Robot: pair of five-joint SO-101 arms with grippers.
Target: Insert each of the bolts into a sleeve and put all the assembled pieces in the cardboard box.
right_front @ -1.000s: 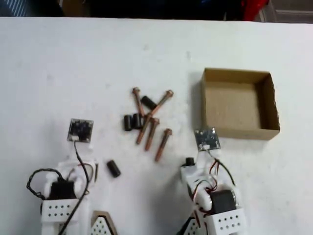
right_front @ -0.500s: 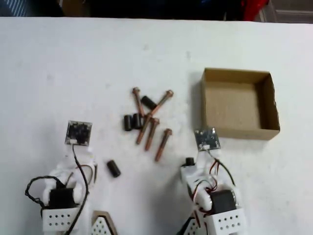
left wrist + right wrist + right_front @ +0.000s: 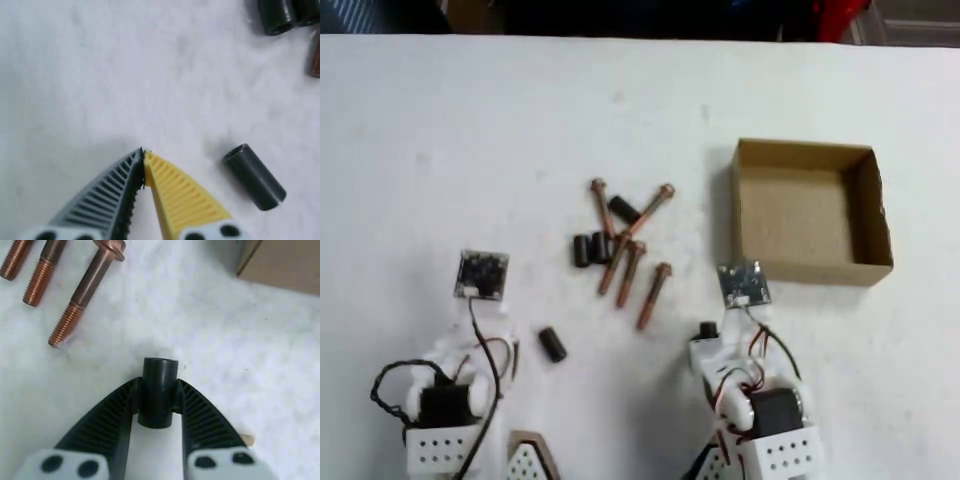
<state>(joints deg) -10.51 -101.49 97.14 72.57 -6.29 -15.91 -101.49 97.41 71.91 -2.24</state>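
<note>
Several copper bolts (image 3: 632, 243) and black sleeves (image 3: 588, 248) lie heaped at the table's middle. One loose sleeve (image 3: 552, 343) (image 3: 255, 176) rests beside my left gripper (image 3: 143, 156), whose grey and yellow fingers are shut with nothing between them. My right gripper (image 3: 156, 385) is shut on a black sleeve (image 3: 158, 390) (image 3: 708, 329), held just above the table near the closest bolt (image 3: 86, 290). The cardboard box (image 3: 808, 208) stands open at the right, beyond the right arm, with nothing visible inside it.
The white table (image 3: 440, 140) stretches bare to the left and far side. A corner of the box (image 3: 280, 262) lies close to the right gripper. Both arm bases (image 3: 445, 420) sit at the near edge.
The left arm has drawn back toward the near edge. The right arm has kept still with its sleeve.
</note>
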